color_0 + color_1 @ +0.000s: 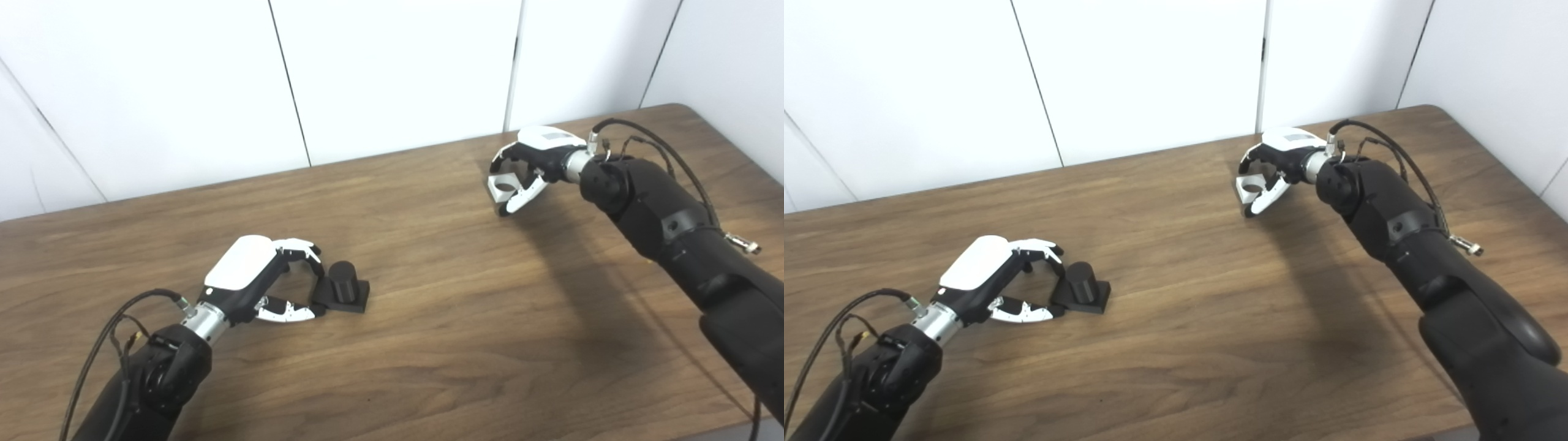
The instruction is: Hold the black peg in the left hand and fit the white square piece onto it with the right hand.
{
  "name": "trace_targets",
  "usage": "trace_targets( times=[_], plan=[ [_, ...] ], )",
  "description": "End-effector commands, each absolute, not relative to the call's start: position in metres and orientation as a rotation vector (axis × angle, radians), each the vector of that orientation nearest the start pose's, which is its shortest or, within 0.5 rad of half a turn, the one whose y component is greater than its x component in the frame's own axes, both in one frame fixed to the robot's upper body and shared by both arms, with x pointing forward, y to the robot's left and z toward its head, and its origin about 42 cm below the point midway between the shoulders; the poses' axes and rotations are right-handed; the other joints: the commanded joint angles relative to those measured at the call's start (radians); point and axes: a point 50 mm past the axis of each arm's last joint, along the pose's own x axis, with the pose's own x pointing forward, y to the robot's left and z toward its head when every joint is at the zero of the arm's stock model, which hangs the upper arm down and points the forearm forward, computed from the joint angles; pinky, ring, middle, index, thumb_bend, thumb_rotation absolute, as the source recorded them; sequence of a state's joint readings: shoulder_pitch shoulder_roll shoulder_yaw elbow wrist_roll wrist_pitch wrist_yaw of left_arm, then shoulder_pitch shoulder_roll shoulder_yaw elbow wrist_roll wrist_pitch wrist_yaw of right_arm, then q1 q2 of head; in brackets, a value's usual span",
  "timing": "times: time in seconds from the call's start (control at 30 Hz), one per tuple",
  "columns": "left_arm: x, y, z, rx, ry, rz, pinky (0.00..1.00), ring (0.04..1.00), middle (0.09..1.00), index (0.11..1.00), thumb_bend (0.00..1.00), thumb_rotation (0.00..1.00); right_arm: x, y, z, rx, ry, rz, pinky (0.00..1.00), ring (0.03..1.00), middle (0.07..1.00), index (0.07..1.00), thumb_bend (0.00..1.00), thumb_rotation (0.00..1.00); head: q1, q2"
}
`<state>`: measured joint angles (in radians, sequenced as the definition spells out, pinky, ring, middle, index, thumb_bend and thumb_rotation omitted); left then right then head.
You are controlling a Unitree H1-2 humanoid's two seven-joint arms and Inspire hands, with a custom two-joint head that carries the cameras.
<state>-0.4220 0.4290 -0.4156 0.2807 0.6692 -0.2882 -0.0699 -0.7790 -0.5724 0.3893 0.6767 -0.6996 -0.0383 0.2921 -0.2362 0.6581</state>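
The black peg (343,280), a short cylinder on a square black base, rests on the table left of centre. My left hand (254,278) lies just left of it with fingers and thumb spread; their tips reach the base's left edge without closing round it. Far off at the back right, my right hand (530,165) is curled round the white square piece (503,185), which has a round hole in its top. The piece sits between the fingers and the thumb, low over the wood.
The wooden table (429,343) runs to a white panelled wall (392,73) at the back. Its rounded right corner (686,110) is near my right arm. Cables loop off both forearms.
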Motion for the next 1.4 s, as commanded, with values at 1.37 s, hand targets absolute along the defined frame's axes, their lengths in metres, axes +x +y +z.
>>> trace_targets(
  times=[1.37],
  plan=[
    [0.3826,0.2585,0.1240,1.289,-0.204,-0.629,0.60,0.741,0.786,0.561,0.80,0.21,0.5041,-0.3588,0.2497,-1.504,0.093,0.283,0.69,0.828,0.843,0.709,0.75,0.29,0.005,0.021]
  ],
)
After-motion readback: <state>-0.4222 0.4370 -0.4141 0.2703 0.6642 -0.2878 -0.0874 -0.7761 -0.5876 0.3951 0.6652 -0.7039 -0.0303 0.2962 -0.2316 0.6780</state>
